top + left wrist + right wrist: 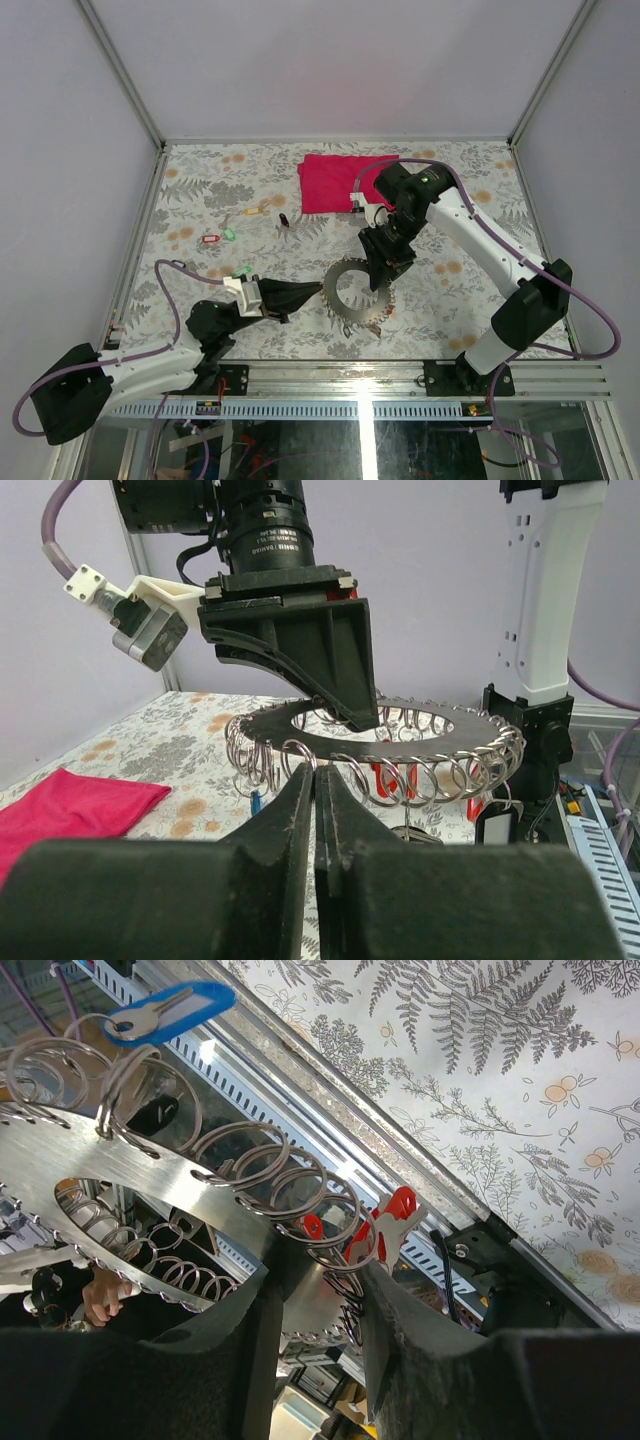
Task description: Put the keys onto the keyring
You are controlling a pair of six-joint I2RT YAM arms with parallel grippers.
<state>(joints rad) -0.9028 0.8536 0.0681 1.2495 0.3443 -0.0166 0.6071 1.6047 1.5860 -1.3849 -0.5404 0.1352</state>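
Observation:
The keyring (345,303) is a large grey metal ring with many small wire loops along its rim. My right gripper (385,264) is shut on its far rim and holds it off the table; the right wrist view shows the plate (150,1180) between my fingers (262,1300). A blue-tagged key (170,1015) and red tags (398,1210) hang from loops. My left gripper (305,292) is shut, its tips (315,772) at a wire loop on the ring's (400,742) left rim. Loose keys lie at far left: red (209,239), green (228,234), yellow (254,210), black (283,220).
A red folded cloth (335,183) lies at the back behind the right arm and also shows in the left wrist view (70,800). Another green tag (240,270) lies by the left wrist. A metal rail (400,378) runs along the near edge.

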